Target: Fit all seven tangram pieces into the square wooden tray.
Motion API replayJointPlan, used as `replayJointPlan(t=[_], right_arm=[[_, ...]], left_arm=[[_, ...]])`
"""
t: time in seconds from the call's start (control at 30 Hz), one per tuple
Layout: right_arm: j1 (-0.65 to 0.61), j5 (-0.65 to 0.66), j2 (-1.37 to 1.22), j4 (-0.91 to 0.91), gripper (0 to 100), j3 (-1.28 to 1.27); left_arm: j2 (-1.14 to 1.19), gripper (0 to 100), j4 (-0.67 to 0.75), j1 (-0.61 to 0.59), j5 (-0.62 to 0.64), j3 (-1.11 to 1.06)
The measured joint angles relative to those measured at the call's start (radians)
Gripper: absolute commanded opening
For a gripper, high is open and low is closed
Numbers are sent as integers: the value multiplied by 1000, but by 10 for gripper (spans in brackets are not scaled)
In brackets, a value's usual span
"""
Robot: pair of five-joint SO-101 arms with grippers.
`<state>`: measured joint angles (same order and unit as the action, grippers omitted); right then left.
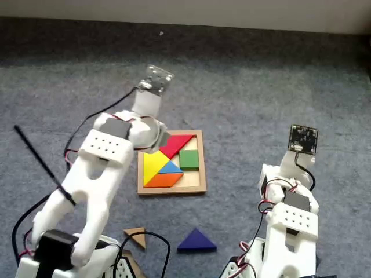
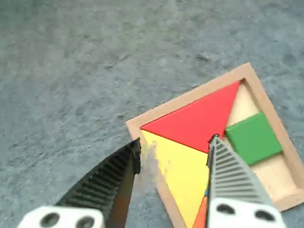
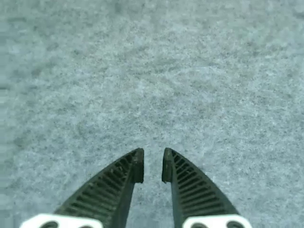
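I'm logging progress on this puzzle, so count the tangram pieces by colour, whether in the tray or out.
Red piece: 1
Yellow piece: 1
Green piece: 1
Orange piece: 1
Light blue piece: 1
Dark blue piece: 1
Brown piece: 1
Total: 7

Tray [image 1: 203, 162], far-left corner: overhung by the left gripper [image 2: 175, 142], jaws apart.
Tray, right side: bare wood is exposed beside the green square [image 1: 189, 159].
Front carpet: occupied by blue triangle [image 1: 197, 241], brown piece [image 1: 137, 236], looped cable [image 1: 168, 250].

Grey carpet [image 1: 261, 87] all over — a pale wall [image 1: 232, 11] behind
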<state>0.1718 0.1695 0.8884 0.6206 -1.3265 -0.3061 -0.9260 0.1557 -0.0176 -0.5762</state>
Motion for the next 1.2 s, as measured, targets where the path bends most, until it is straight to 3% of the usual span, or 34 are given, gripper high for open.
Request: replayJointPlan(t=[0.13,0.33,0.57,0.87,1.2], right_arm=[[-81,69,0,181,81,118],[-255,227,0,539,84,408],[-407,285,-146,789,211,718],[-557,419,-586,824,217,994],[-717,764,-876,804,217,1071]], left_arm=[[-129,231,-63,-132,41,-25],[-371,235,-66,-262,41,-242],[-684,235,-68,-387,41,-460],[-896,232,-69,-465,-2,-698],[-967,231,-57,-531,-3,-764]])
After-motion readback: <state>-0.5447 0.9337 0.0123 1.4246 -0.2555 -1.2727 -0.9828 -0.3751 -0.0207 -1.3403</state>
